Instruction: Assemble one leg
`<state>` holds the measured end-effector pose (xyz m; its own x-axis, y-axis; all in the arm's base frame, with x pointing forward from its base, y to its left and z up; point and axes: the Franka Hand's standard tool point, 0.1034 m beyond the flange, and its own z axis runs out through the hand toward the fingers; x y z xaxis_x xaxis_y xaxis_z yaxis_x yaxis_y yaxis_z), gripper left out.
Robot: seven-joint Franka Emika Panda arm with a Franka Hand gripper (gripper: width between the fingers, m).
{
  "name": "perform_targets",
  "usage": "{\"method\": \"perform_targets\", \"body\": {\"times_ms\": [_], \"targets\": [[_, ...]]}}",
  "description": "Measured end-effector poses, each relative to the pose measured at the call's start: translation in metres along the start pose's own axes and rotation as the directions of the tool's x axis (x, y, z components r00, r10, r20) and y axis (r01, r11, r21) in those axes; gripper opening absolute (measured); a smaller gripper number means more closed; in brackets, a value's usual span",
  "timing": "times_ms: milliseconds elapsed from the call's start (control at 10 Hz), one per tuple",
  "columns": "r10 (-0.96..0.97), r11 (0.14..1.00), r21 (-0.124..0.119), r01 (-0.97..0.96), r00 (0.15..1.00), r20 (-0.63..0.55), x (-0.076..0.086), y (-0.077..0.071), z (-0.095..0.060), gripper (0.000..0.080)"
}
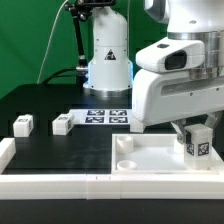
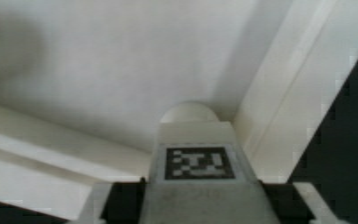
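Tool (image 1: 196, 136) closed on the leg (image 1: 196, 143), clamped from both sides, tagged face turned toward the exterior camera. Held upright directly beneath the tool, low over the large white tray-like piece (image 1: 150, 160), near its raised rim on the exterior view's right. Cannot tell whether the leg's lower end touches the tray floor or hangs just above it.

Seen from the wrist: the same leg (image 2: 197, 150) filling the lower middle, square tag facing the lens, rounded far end just short of a corner where the tray's (image 2: 105, 70) floor meets its rim. Grey fingers (image 2: 123, 203) flanking the leg's near end.

Well away from the tool, toward the exterior view's left, two more legs on the black tabletop (image 1: 60, 150): side by side, one (image 1: 22, 125) farther left than the other. Marker board (image 1: 107, 116) lying flat between those and the tool, in front of the arm's base (image 1: 108, 60).
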<state>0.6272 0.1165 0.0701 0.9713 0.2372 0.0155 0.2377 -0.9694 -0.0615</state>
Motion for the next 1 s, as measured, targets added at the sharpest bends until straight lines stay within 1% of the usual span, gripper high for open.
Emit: {"method": "perform_targets", "body": {"times_ms": [100,200,300,400,600,700,800,900,1000], "targets": [[0.141,0.990,0.015,-0.141,0.990,-0.005,0.0006,0.0007,-0.0002,0.0291],[0.281,0.959,0.029,-0.281,0.959,-0.014,0.0018,0.0006,-0.0002,0.0291],[0.363,0.932,0.030,-0.362,0.932,-0.011,0.0021,0.0000,-0.0003,0.0291],[0.498,0.867,0.037,-0.497,0.867,-0.005,0.0023,-0.0007,-0.0005,0.0291],[0.695,0.719,0.040,-0.694,0.719,0.005,0.0028,-0.0030,-0.0003,0.0291],[0.792,0.609,0.049,-0.791,0.611,0.018,0.0032,-0.0027,-0.0005,0.0291],[0.848,0.529,0.047,-0.848,0.530,0.023,0.0034,-0.0039,-0.0002,0.0291],[0.883,0.468,0.046,-0.883,0.469,0.027,0.0034,-0.0042,-0.0002,0.0291],[0.885,0.463,0.047,-0.885,0.464,0.028,0.0034,-0.0043,-0.0001,0.0301]]}}
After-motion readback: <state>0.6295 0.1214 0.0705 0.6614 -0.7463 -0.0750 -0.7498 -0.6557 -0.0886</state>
